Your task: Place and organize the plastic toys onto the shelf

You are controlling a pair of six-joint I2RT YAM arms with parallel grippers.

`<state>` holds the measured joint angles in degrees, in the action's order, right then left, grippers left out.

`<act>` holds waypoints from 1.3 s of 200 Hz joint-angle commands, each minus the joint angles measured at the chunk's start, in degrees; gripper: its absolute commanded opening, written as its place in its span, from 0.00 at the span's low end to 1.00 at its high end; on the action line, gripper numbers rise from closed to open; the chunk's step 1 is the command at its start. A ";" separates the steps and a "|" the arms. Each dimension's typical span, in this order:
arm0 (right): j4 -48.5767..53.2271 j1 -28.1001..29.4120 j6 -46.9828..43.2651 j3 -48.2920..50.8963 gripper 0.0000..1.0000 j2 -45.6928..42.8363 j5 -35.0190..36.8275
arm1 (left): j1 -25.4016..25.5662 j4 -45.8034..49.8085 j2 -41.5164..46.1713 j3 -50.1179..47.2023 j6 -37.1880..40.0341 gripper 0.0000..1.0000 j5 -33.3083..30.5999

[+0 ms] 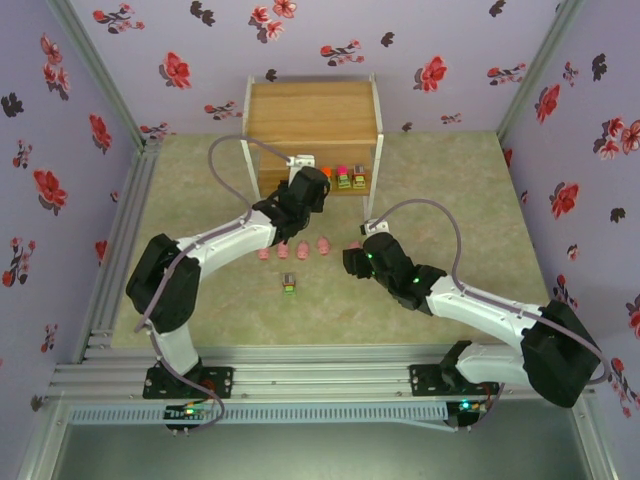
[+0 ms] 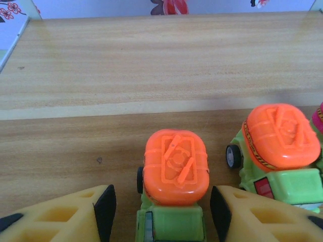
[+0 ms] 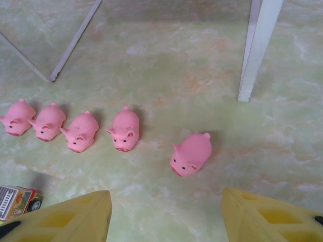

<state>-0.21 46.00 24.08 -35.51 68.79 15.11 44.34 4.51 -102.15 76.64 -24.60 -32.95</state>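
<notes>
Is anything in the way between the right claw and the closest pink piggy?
No. Only bare table lies between the open right gripper and the nearest pig. The other four pigs sit in a row off to one side.

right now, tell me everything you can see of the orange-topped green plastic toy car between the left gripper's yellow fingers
The orange-topped green toy car looks like glossy plastic: a rounded, ridged orange cap on a lime-green body, one black wheel showing. It stands upright on the light brown wooden shelf, apart from a second orange-topped car. The left gripper flanks it with open fingers.
</notes>
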 commanded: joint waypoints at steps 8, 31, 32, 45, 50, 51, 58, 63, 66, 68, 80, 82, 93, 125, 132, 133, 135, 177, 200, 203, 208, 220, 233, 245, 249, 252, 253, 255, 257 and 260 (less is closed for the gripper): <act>-0.86 -0.42 0.71 -0.62 0.45 0.58 -0.45 | -0.38 -1.28 2.93 -1.38 1.52 0.57 -1.00; -0.87 -0.43 0.62 -0.70 0.45 0.78 -0.43 | -0.38 -1.35 3.49 -1.67 1.34 0.58 -0.98; -0.86 -0.40 0.62 -0.70 0.45 0.75 -0.39 | -0.39 -1.35 3.51 -1.67 1.33 0.58 -1.02; -0.85 -0.42 0.57 -0.70 0.45 0.86 -0.42 | -0.34 -1.44 3.86 -1.93 1.36 0.57 -0.99; -0.81 -0.47 0.57 -0.70 0.45 0.84 -0.44 | -0.27 -1.47 3.95 -1.93 1.31 0.58 -1.03; -0.78 -0.43 0.55 -0.70 0.45 0.83 -0.39 | -0.29 -1.45 3.96 -1.93 1.31 0.57 -1.00; -0.76 -0.43 0.60 -0.69 0.45 0.83 -0.39 | -0.28 -1.44 3.97 -1.96 1.31 0.57 -0.98; -0.76 -0.40 0.62 -0.70 0.45 0.83 -0.37 | -0.30 -1.36 3.97 -1.95 1.31 0.57 -0.98; -0.76 -0.41 0.56 -0.68 0.45 0.83 -0.41 | -0.27 -1.35 3.96 -1.94 1.31 0.57 -0.99; -0.76 -0.45 0.61 -0.70 0.45 0.86 -0.38 | -0.25 -1.28 4.02 -1.93 1.31 0.57 -0.98; -0.82 -0.41 0.60 -0.70 0.45 0.84 -0.32 | -0.21 -1.18 4.06 -1.85 1.39 0.57 -0.94; -0.84 -0.46 0.62 -0.66 0.45 0.82 -0.30 | -0.15 -1.20 4.13 -1.91 1.39 0.57 -0.97; -0.78 -0.46 0.58 -0.70 0.45 0.83 -0.27 | -0.06 -1.17 4.27 -2.02 1.33 0.57 -0.95; -0.90 -0.46 0.59 -0.68 0.45 0.86 -0.27 | 0.44 -1.52 5.61 -3.11 1.22 0.57 -0.98; -0.85 -0.40 0.56 -0.70 0.45 0.83 -0.28 | 0.58 -1.53 5.94 -3.29 1.14 0.57 -1.02; -0.89 -0.39 0.59 -0.70 0.45 0.82 -0.27 | 0.62 -1.53 5.97 -3.32 1.13 0.57 -1.00; -0.90 -0.45 0.55 -0.68 0.45 0.86 -0.31 | 0.65 -1.53 6.03 -3.33 1.13 0.57 -0.98; -0.85 -0.46 0.60 -0.68 0.45 0.87 -0.39 | 1.65 -1.44 7.62 -4.40 1.02 0.57 -1.15; -0.76 -0.44 0.51 -0.66 0.45 0.80 -0.31 | 2.55 -1.05 8.74 -5.00 1.03 0.57 -1.58; -0.76 -0.40 0.54 -0.69 0.45 0.74 -0.29 | 2.71 -1.02 8.86 -5.07 1.04 0.57 -1.59; -0.78 -0.40 0.57 -0.64 0.45 0.65 -0.25 | 2.98 -0.88 9.11 -5.25 1.05 0.57 -1.88; -0.77 -0.44 0.52 -0.53 0.45 0.39 -0.13 | 3.78 -0.54 9.87 -5.85 1.22 0.57 -2.55; -0.78 -0.46 0.56 -0.47 0.45 0.21 -0.04 | 4.65 -0.32 10.98 -6.94 1.05 0.57 -3.32; -0.78 -0.43 0.57 -0.44 0.45 0.03 -0.03 | 5.43 -0.21 12.24 -8.29 0.46 0.56 -3.97; -0.77 -0.47 0.61 -0.44 0.45 0.02 -0.06 | 5.72 -0.18 12.64 -8.82 0.24 0.57 -4.09; -0.80 -0.46 0.58 -0.40 0.45 0.02 -0.06 | 5.88 -0.14 13.10 -9.20 0.11 0.56 -4.31; -0.78 -0.46 0.56 -0.42 0.45 0.02 -0.07 | 5.99 -0.08 13.24 -9.26 0.05 0.56 -4.36; -0.79 -0.40 0.54 -0.44 0.45 0.02 -0.08 | 6.13 -0.11 13.50 -9.61 0.01 0.56 -4.44; -0.79 -0.39 0.58 -0.44 0.45 0.02 -0.06 | 6.25 -0.12 13.76 -9.83 -0.07 0.56 -4.57; -0.76 -0.38 0.61 -0.37 0.45 -0.05 -0.03 | 6.48 -0.07 14.17 -10.28 -0.21 0.56 -4.82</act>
<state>-0.21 46.00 24.08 -35.51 69.34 15.09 49.32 3.95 -91.74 68.93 -24.47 -34.48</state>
